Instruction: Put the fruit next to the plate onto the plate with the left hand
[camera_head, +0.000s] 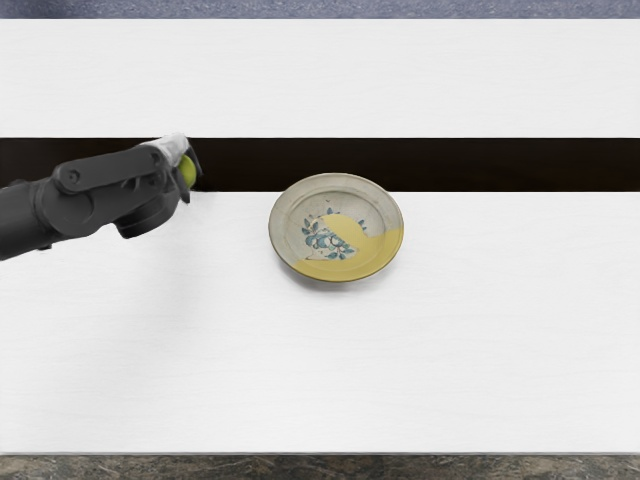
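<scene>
Head view shows me the small yellow-green round fruit (188, 172) near the far edge of the white table (320, 380), wrapped by the curled fingers of my dark left hand (165, 178), well apart from the round grey-and-yellow ceramic plate (285, 205) to its right.

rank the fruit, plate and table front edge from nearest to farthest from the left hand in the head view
1. fruit, held in the left hand
2. plate, toward picture right
3. table front edge, along the picture's bottom
</scene>
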